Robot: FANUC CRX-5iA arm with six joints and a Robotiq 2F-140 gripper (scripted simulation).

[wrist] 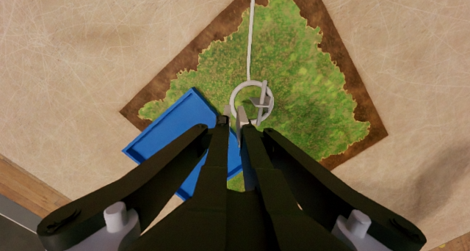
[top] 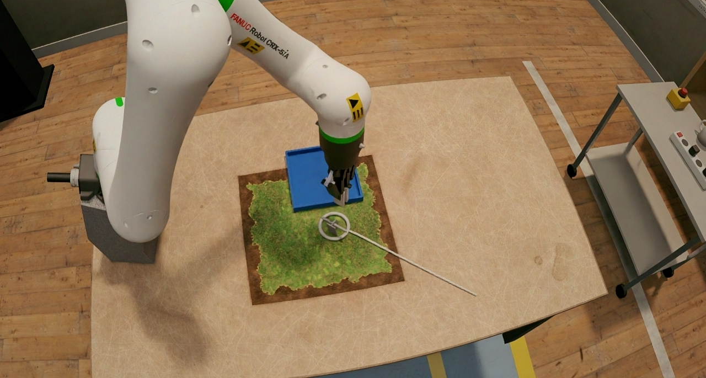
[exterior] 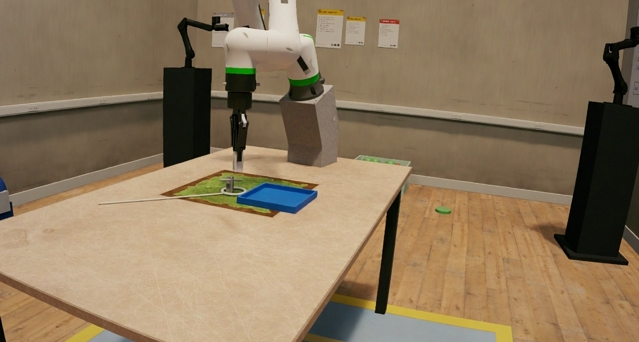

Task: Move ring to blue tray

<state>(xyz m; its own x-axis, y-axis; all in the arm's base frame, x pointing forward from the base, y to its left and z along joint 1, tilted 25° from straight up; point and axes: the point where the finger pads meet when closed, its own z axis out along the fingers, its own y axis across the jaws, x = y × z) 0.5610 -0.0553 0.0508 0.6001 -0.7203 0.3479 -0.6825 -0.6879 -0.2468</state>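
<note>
Overhead, the gripper (top: pixel 341 193) hangs above the stake (top: pixel 334 223), its fingers nearly together and gripping nothing. The ring (top: pixel 327 232) lies on the grass mat (top: pixel 296 257) around the stake, its cord (top: pixel 414 263) trailing away from the stake. The blue tray (top: pixel 301 178) sits just beside the stake.

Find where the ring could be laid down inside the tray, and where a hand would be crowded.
The blue tray floor shows nothing lying in it; its walls border the free patch. It is crowded at the stake, where the ring lies around its foot, the cord runs off across the table, and the shut, empty tool hangs above.
</note>
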